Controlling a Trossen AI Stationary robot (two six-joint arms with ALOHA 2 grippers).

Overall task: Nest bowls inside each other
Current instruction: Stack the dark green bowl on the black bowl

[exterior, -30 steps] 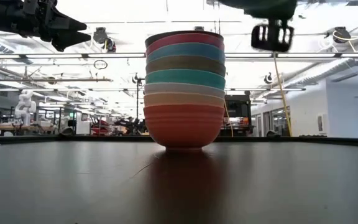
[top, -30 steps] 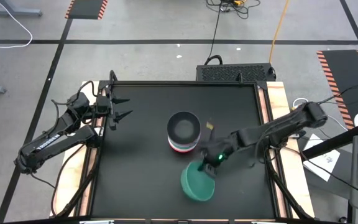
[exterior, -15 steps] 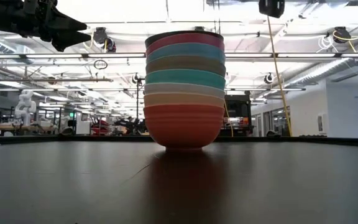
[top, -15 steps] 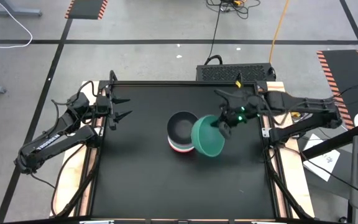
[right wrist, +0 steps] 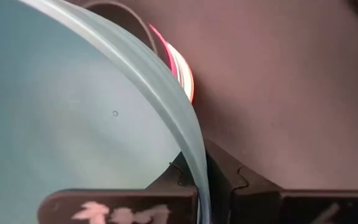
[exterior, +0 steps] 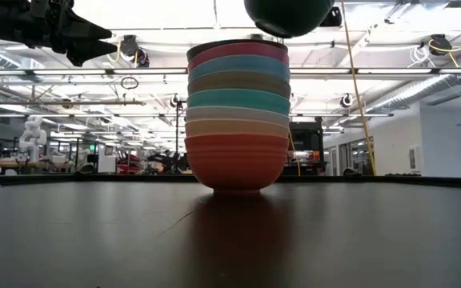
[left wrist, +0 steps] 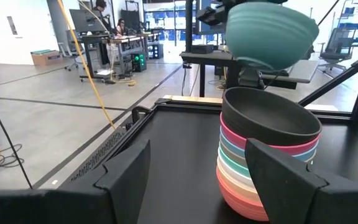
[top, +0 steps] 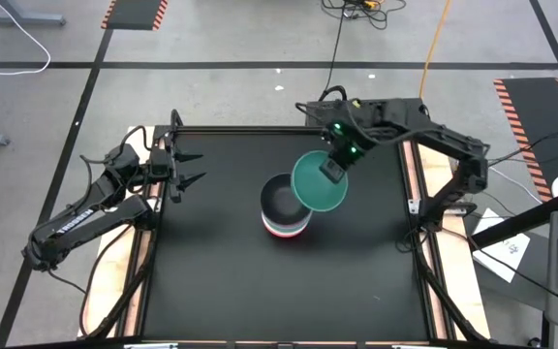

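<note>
A green bowl (top: 318,181) hangs over the stack (exterior: 238,112), black-topped, then magenta, blue, olive-tan.

Bright, even light falls from overhead, leaving the matte black tabletop (top: 221,271) dark but readable, with only a faint shadow at six o'clock of the stack of small round plastic bowls (exterior: 238,120). At table height, long ceiling strip lights (exterior: 94,72) glare white across twelve o'clock and wash out the background. The teal plastic bowl (right wrist: 73,112) fills about the left half of the right wrist view, soft and out of focus.
</note>
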